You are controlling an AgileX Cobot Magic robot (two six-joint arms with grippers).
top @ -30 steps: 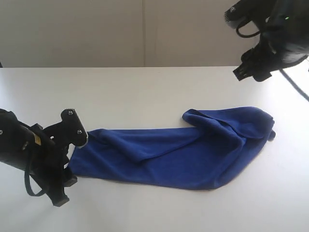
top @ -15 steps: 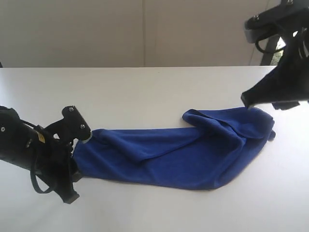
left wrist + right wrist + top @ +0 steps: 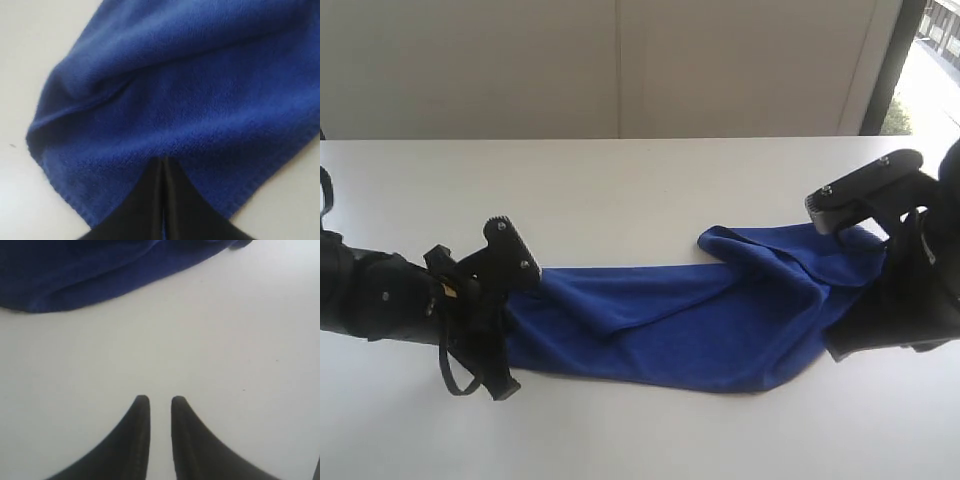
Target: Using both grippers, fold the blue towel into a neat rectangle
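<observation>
Left pincer (image 3: 162, 160) is clamped on the towel's (image 3: 720, 320) 9 o'clock end; right pincer (image 3: 160, 399), at 3 o'clock, stands apart over bare table (image 3: 620, 190), so closing there may miss cloth, skewing the fold.

My left hand (image 3: 163, 162) and right hand (image 3: 157, 401) are looking matt black and smooth; the blue towel (image 3: 700, 320) is showing soft, fuzzy cloth; the tabletop (image 3: 620, 190) under it is gleaming smooth white.
</observation>
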